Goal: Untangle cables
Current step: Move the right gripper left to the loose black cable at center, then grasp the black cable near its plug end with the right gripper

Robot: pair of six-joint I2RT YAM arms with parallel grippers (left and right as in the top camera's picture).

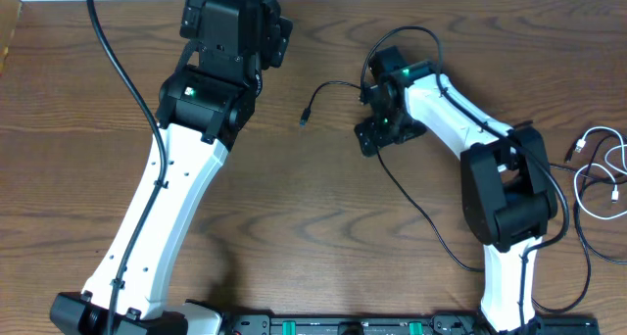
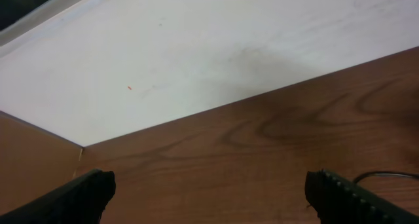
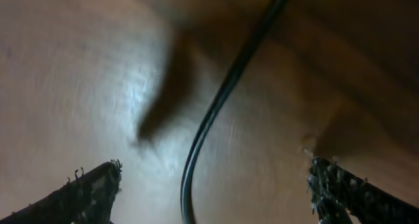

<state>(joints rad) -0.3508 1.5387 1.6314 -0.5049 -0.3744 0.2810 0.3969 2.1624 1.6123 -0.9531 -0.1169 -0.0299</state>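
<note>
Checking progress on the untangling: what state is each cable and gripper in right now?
Left gripper: open, empty.
Right gripper: open, straddling the black cable, not clamping it.
Black cable: loose strand lying on the table.
White cable: loosely looped near the table's right edge, no gripper on it.

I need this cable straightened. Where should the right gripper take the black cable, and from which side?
Take the black cable on the single strand running between the open right gripper's fingers, coming straight down from above. It lies flat on the table there, with no other strand beside it.
</note>
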